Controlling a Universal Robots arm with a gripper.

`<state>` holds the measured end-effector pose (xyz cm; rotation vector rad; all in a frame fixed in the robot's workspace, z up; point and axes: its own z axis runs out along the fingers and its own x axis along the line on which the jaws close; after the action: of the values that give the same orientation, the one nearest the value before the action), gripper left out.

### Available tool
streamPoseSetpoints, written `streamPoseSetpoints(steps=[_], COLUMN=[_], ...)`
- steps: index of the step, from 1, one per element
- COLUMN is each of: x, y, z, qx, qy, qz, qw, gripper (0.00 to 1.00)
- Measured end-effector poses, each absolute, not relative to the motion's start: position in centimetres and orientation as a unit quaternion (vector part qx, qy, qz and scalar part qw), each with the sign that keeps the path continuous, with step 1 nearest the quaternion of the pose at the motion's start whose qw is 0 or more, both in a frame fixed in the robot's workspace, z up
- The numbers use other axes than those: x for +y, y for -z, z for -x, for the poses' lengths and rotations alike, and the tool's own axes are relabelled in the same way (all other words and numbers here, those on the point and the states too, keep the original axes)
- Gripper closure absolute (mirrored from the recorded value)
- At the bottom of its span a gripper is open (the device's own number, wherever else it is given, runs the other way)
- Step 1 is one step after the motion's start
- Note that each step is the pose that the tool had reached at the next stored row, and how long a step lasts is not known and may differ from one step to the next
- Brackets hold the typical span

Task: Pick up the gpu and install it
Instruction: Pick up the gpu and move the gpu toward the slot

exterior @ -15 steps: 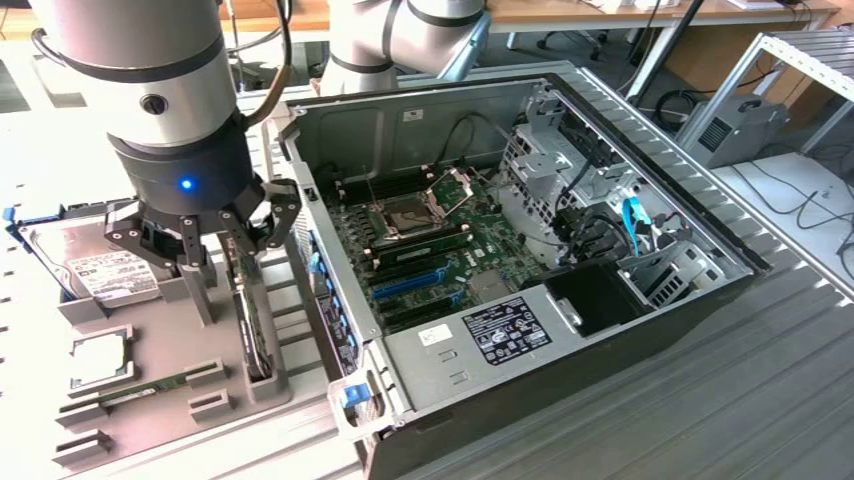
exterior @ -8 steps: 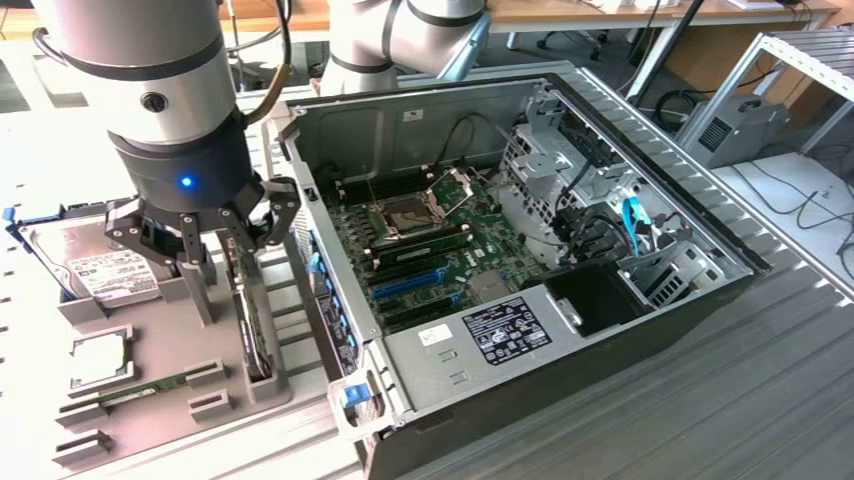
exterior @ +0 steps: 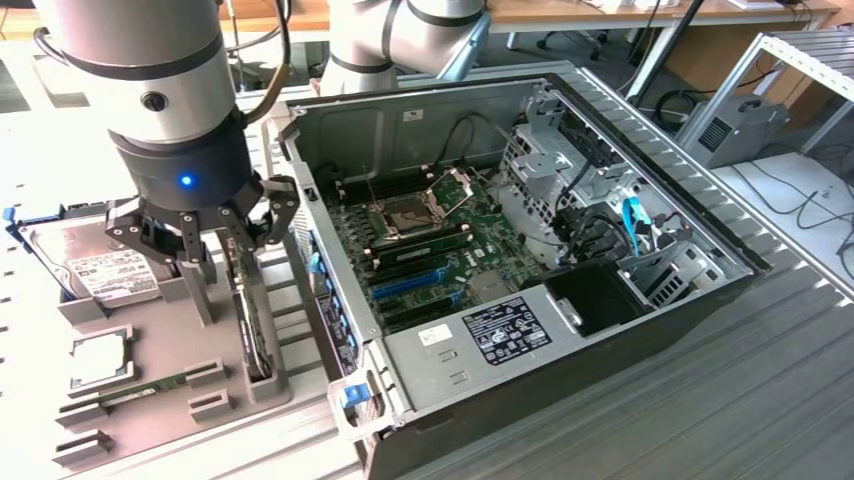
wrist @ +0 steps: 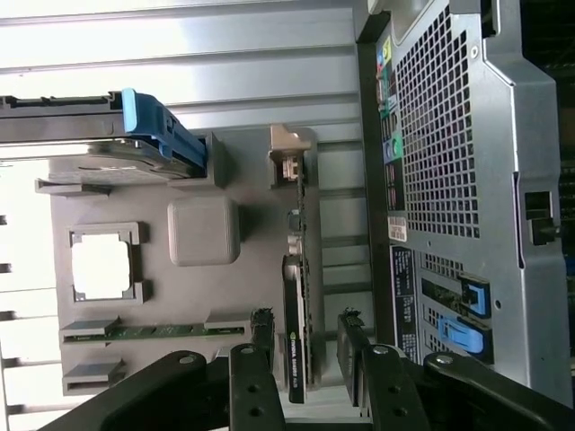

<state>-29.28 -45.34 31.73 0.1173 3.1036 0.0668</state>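
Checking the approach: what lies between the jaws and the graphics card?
Nothing: the wrist view shows the graphics card between the open jaws, bare gaps beside it.

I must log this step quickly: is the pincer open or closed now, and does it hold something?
Pincer: open, holding nothing; the upright gpu stands between its two sides, not gripped.

A narrow gap separates the gpu [wrist: 295,301] from the computer case [wrist: 449,180]. A grey post [exterior: 200,292] stands near the gpu's other face.
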Motion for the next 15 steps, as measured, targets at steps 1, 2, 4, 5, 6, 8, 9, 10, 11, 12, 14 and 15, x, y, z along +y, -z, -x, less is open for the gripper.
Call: streamPoseSetpoints(steps=[1, 2, 4, 5, 6, 8, 9, 10, 11, 12, 14, 15], x=[-45.31, -45.28, -45.21, -45.18, -45.15, -45.09, -45.06, -45.01, -44.98, -44.9, -44.55, -44.46], y=[-31.72, -31.7, -31.66, -31.65, -31.63, -31.6, -31.59, -31.57, -31.55, -31.54, -31.47, -31.45], z=[29.28, 29.28, 29.28, 29.28, 29.28, 29.28, 29.28, 29.29, 29.28, 29.29, 29.31, 29.34], qx=[0.999, 0.999, 0.999, 0.999, 0.999, 0.999, 0.999, 0.999, 0.999, 0.999, 0.999, 0.999], qy=[-0.021, -0.022, -0.022, -0.022, -0.021, -0.022, -0.022, -0.021, -0.021, -0.021, -0.022, -0.022], qz=[-0.038, -0.038, -0.038, -0.038, -0.038, -0.038, -0.038, -0.038, -0.038, -0.038, -0.038, -0.038], qw=[0.018, 0.018, 0.018, 0.018, 0.018, 0.018, 0.018, 0.018, 0.017, 0.017, 0.018, 0.018], gripper=[0.58, 0.58, 0.58, 0.58, 0.58, 0.58, 0.58, 0.58, 0.58, 0.58, 0.58, 0.58])
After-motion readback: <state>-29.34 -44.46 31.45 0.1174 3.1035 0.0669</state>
